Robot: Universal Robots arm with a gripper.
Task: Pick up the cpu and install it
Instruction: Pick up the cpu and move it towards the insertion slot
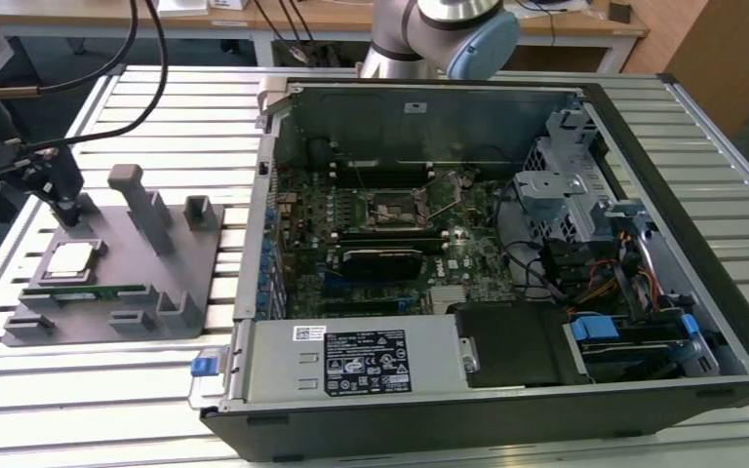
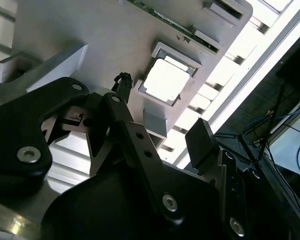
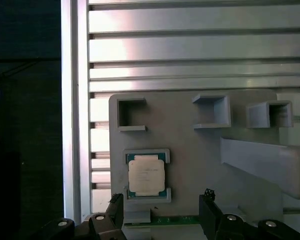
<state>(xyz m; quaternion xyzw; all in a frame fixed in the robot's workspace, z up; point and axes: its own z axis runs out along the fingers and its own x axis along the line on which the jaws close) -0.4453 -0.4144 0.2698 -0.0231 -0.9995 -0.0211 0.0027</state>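
Table: bears fixture plate at the exterior view's left, open computer case at its right, near each other.
Plate: cpu lies in its nest; memory stick just nearer the camera.
Case: socket on the board inside.
My claw: over the plate, just behind the cpu.

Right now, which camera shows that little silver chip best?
The first wrist view: it looks straight down on the cpu, flat in its recess on the gray fixture plate, uncovered. The second wrist view catches the cpu at a slant, glaring white. The exterior view has the cpu far off, on the exterior view's left.
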